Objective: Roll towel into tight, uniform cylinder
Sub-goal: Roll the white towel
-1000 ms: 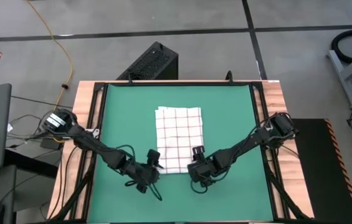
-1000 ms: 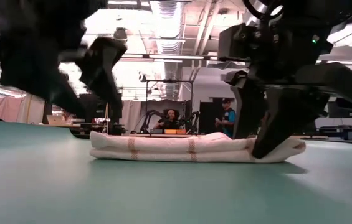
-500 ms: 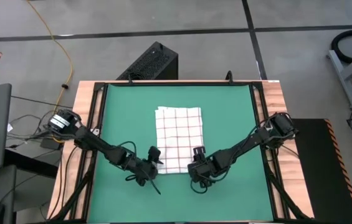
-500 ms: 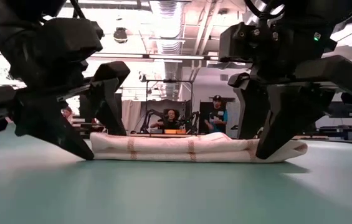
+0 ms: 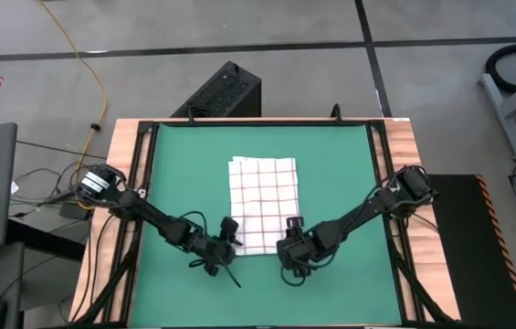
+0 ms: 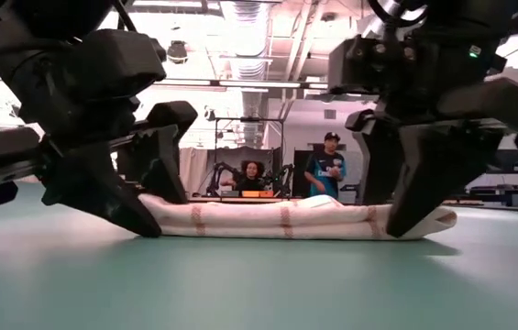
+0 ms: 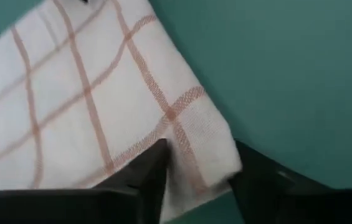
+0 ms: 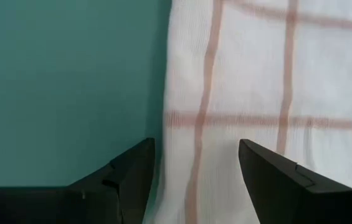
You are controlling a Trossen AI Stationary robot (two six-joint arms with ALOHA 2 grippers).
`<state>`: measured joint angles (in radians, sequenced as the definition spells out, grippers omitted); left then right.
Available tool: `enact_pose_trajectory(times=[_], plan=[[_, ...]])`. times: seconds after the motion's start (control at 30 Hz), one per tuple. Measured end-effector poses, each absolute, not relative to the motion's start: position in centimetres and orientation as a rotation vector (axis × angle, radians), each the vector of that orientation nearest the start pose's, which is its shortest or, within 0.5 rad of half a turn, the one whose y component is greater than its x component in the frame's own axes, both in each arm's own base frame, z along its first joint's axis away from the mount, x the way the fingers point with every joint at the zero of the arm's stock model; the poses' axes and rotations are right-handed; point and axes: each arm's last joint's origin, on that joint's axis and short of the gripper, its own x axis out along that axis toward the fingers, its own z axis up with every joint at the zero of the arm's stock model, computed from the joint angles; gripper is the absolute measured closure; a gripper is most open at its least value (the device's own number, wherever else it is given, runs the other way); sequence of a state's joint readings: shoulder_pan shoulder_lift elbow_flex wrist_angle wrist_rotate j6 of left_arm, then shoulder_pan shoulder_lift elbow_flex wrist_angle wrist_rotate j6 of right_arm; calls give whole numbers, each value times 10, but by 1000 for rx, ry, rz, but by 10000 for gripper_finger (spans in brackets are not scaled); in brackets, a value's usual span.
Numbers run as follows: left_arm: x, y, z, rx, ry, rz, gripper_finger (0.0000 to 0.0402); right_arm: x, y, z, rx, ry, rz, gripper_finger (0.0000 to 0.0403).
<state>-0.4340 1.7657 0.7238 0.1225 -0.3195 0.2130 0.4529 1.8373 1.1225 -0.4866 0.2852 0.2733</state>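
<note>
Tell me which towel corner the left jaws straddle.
The near left corner of the towel: the left gripper has one finger on each side of it. The right gripper straddles the near right corner.

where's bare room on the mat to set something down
Bare green mat lies left, right and beyond the white red-checked cloth towel. Crowded: the towel's near edge, where the left end effector and right end effector straddle its corners.

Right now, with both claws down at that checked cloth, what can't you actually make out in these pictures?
- Low view: the towel's two near corners, hidden behind the left gripper and right gripper.
- High view: whether the fingers touch the towel; too small, arms cover it.
- Wrist views: most of the towel, cut off by the edges.
- Low view: how many layers it has.
</note>
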Motion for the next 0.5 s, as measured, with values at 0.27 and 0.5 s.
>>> enact_pose_trajectory(times=[0.27,0.5], plan=[[279,-115,103,389,882,-113,385,309,147,154,-195,1178,4,148],[278,-113,102,373,898,-83,389,299,161,161,-252,1180,107,148]])
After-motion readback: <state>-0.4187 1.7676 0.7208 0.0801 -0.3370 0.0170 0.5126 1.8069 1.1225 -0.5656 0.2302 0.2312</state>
